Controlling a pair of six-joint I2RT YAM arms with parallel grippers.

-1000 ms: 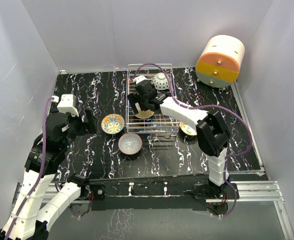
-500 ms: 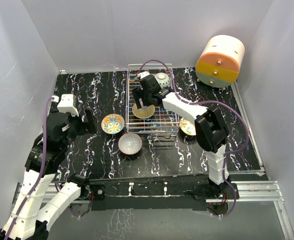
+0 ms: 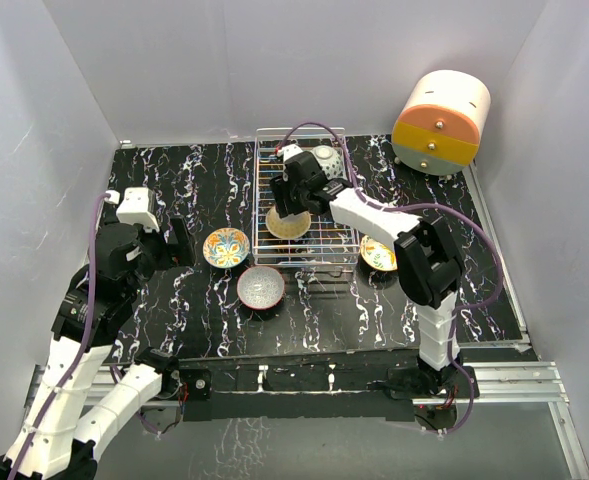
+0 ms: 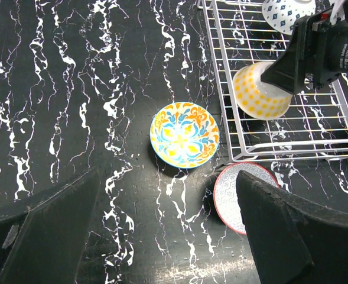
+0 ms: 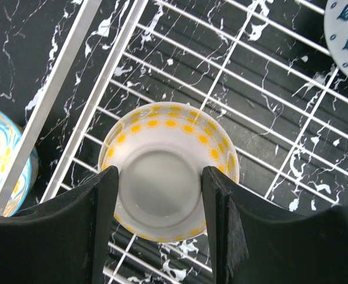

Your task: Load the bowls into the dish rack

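The right gripper (image 5: 161,177) pinches the upside-down yellow-dotted bowl (image 5: 165,127) by its base, inside the dish rack (image 3: 299,130) near its front left corner. The left gripper (image 4: 169,174) hangs spread wide above the table, to the left of a floral bowl (image 4: 184,134) outside the rack.

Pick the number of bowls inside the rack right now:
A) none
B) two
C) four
B: only a yellow-dotted bowl and a blue-patterned bowl lie within the rack.
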